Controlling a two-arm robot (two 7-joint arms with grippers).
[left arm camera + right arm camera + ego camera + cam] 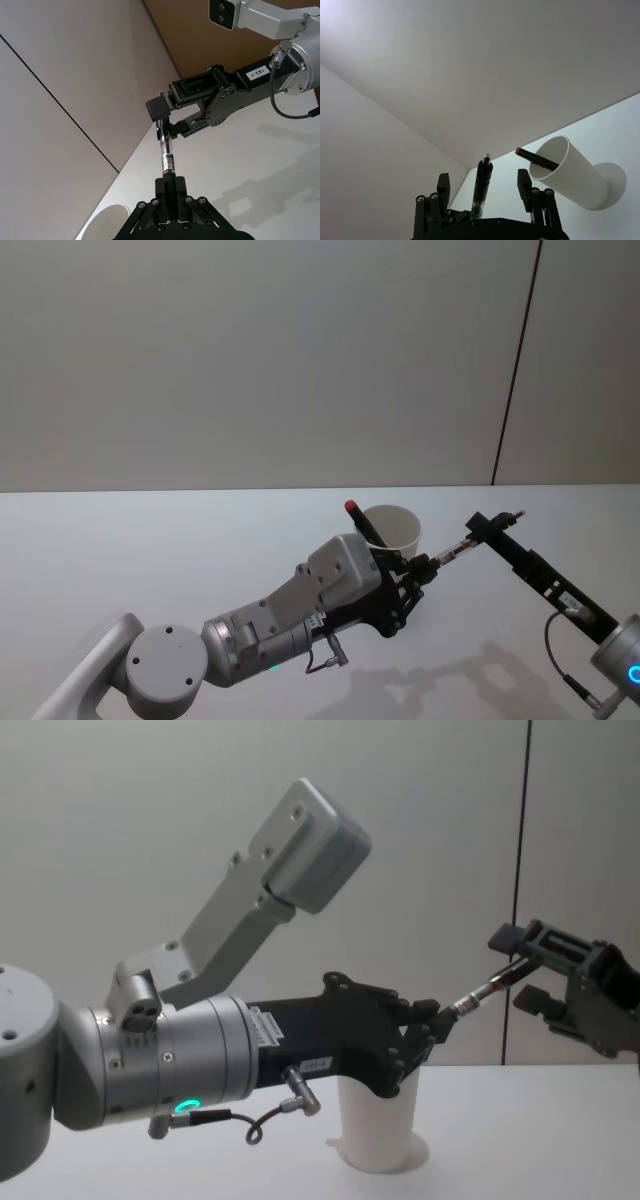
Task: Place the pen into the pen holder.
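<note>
Pen (167,155) is spanned in mid-air between both grippers, above the table (150,540), just beside the pen holder (397,527). Left gripper (170,192) is clamped on one pen end. Right gripper (483,187) is spread wide around the other end, fingers (523,181) clear of the barrel. Holder stands near the far table edge; a red-tipped marker (536,158) is already leaned inside.

Risks: a snag on the right fingers at pull-back could twist the pen in the grip. Holder could be tipped by the left gripper, which is close to the rim.
</note>
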